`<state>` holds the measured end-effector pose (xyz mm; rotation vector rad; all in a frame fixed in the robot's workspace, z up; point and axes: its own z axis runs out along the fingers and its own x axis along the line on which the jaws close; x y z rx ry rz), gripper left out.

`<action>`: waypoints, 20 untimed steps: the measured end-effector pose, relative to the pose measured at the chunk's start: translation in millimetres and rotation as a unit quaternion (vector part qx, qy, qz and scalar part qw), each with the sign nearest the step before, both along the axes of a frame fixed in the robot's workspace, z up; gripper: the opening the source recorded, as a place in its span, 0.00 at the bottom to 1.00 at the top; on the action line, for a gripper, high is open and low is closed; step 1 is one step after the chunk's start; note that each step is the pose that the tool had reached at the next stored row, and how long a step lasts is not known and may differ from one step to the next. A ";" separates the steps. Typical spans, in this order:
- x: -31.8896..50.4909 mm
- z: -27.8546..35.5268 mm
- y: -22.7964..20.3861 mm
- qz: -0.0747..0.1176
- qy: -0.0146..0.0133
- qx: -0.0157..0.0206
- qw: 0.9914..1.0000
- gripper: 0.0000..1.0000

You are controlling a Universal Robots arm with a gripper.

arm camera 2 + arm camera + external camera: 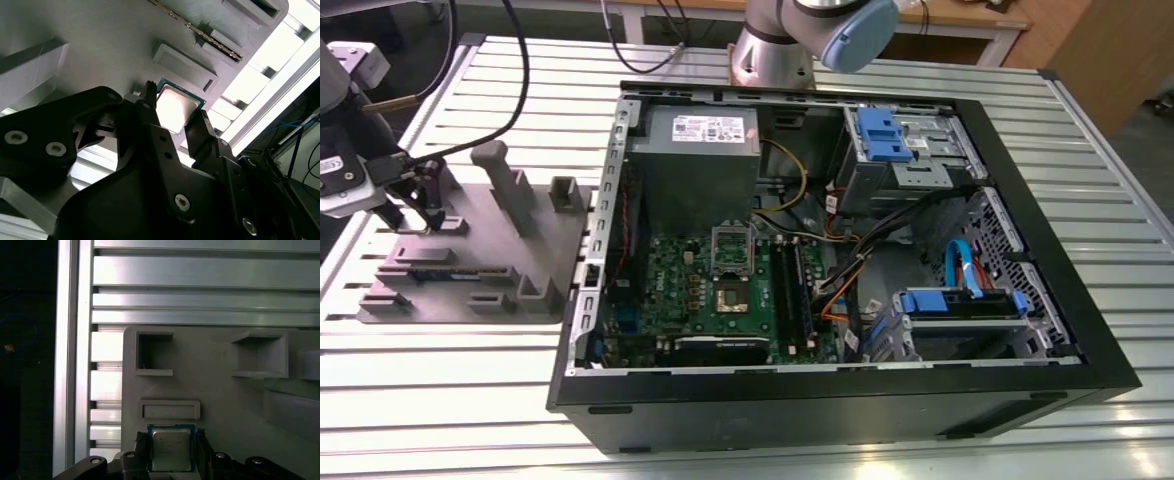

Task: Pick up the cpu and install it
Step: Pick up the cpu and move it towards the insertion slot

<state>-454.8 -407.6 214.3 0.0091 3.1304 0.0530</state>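
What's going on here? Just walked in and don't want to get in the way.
A robot arm holds its tool low at the grey moulded tray, its fingers closed on the cpu. The cpu is not yet installed: the open computer case with its socket stands on the exterior view's right, away from the tool.

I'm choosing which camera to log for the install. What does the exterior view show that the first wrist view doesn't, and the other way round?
Exterior view: the open computer case, its green motherboard with the socket, and the arm's base. First wrist view: the cpu, silvery top up, gripped at the grey tray. Both: the tray, the slatted table, and the claw down at the tray.
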 end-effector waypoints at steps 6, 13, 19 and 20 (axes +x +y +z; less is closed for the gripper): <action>0.0 2.1 0.0 0.000 0.000 0.000 1.000 0.47; 0.0 4.3 0.0 0.000 0.000 0.000 1.000 0.47; 0.0 6.0 0.0 0.000 0.000 0.000 1.000 0.47; 0.0 6.2 0.0 0.000 0.000 0.000 1.000 0.47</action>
